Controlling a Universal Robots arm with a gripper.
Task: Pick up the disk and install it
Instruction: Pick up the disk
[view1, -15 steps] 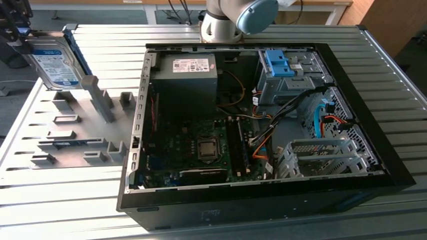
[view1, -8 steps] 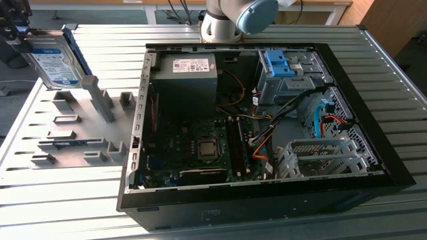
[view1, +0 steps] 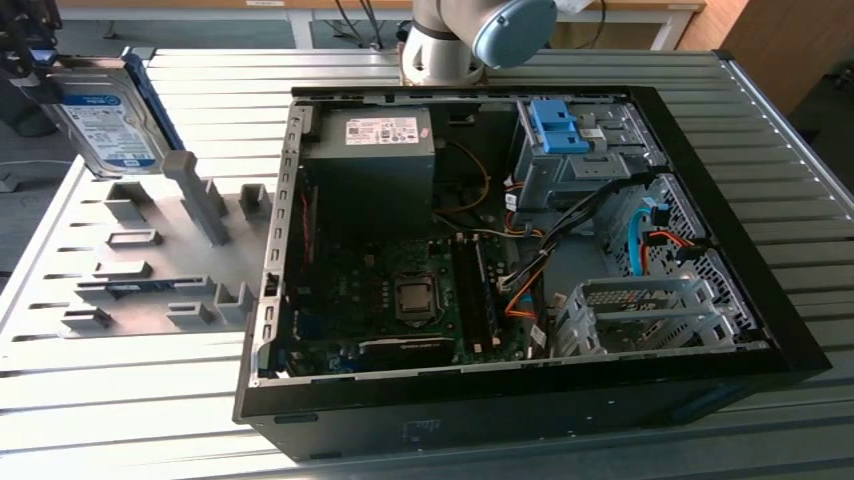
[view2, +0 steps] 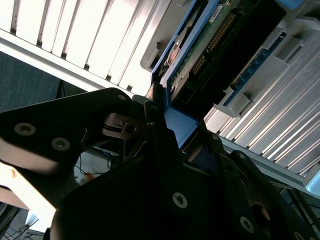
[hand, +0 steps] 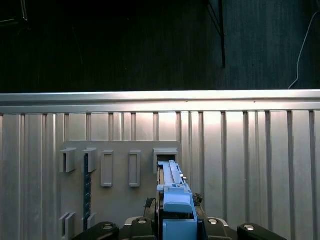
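Two jaws, mine, are pinched on one end of the disk (view1: 107, 125), gripping it across its blue rail (hand: 175, 202). The second wrist view has the dark jaw plates to either side of that rail, with the drive's green circuit board (view2: 207, 47) running away beyond them.

In the exterior view the disk stands on edge, tilted, with its white and blue label facing the camera. It sits at about ten o'clock from the open computer case (view1: 534, 425). Its lower end is over the far corner of a grey fixture plate (view1: 147, 290) that carries small holders. In the first wrist view the rail points down at one slot (hand: 167, 156) of that plate; I cannot tell whether the drive is clear of it.

The plate and the case both rest on a ribbed metal worktop (view1: 134, 400). Inside the case, a dark grey box (view1: 374, 175) sits at eleven o'clock, a blue latch on a grey cage (view1: 561, 130) at one o'clock, and a silver drive cage (view1: 641, 315) at four o'clock.
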